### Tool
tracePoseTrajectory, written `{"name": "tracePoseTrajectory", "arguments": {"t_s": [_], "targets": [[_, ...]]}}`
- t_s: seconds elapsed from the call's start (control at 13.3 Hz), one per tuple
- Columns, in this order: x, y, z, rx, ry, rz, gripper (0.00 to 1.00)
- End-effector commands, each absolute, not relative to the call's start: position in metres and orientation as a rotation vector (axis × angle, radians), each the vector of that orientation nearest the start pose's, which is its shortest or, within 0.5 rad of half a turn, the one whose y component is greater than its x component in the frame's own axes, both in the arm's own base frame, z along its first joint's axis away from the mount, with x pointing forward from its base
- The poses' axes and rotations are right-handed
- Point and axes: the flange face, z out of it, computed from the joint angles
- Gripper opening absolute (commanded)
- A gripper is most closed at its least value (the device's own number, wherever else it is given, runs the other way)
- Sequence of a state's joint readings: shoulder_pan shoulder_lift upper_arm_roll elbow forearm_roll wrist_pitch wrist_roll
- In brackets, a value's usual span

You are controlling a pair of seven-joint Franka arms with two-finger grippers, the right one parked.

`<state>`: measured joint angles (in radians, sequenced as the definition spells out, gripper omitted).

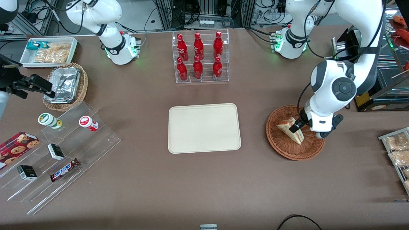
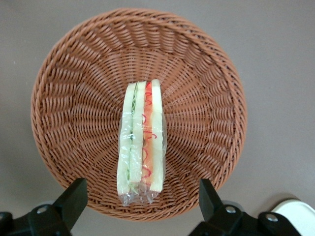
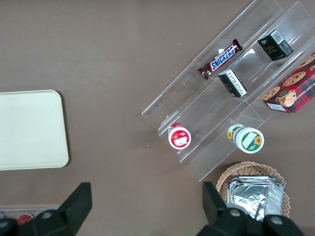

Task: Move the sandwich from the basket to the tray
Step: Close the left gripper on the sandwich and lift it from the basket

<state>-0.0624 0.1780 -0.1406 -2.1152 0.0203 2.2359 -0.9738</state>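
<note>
While the working arm hangs over the basket [image 1: 295,147], its gripper [image 1: 296,125] sits well above the sandwich [image 1: 291,129], fingers [image 2: 74,196] spread wide and holding nothing; in the wrist view the two fingertips stand well apart on either side of the sandwich's near end, clear of it.

One sandwich is present. It is a triangular wedge in clear film, standing on edge in the middle of the basket. Its cut face shows pale bread slices with a green layer on one side and a red and pink layer on the other. The film is bunched at one end.

One reddish-brown wicker basket, round and shallow, lies on the brown table [image 1: 143,191] toward the working arm's end. One cream tray [image 1: 204,127], rectangular with rounded corners and a low rim, lies at mid-table, well apart from the basket, with nothing on it.

Other stock counted: six red bottles [image 1: 198,48] in a clear rack [image 1: 201,80], three on each of two rows, farther from the front camera than the tray. One Snickers bar [image 1: 65,169] lies on a clear stepped stand [image 1: 105,140] toward the parked arm's end.
</note>
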Motion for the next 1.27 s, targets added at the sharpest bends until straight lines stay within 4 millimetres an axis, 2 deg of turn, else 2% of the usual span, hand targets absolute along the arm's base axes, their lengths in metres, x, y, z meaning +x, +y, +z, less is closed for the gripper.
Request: {"name": "tracePoseTrajectory", "arguments": {"t_s": [0.0, 0.22, 0.53, 0.82, 0.9, 1.05, 1.12, 1.2], "targets": [[0.542, -0.115, 0.318, -2.860, -1.224, 0.080, 1.00], [0.538, -0.115, 0.307, -2.828, -1.266, 0.109, 1.00], [0.541, -0.116, 0.276, -2.779, -1.370, 0.124, 1.00], [0.540, -0.116, 0.261, -2.757, -1.384, 0.154, 1.00], [0.539, -0.116, 0.258, -2.754, -1.385, 0.160, 0.90], [0.539, -0.115, 0.258, -2.753, -1.382, 0.163, 0.32], [0.539, -0.115, 0.259, -2.760, -1.369, 0.164, 0.14], [0.540, -0.115, 0.262, -2.767, -1.357, 0.161, 0.09]]}}
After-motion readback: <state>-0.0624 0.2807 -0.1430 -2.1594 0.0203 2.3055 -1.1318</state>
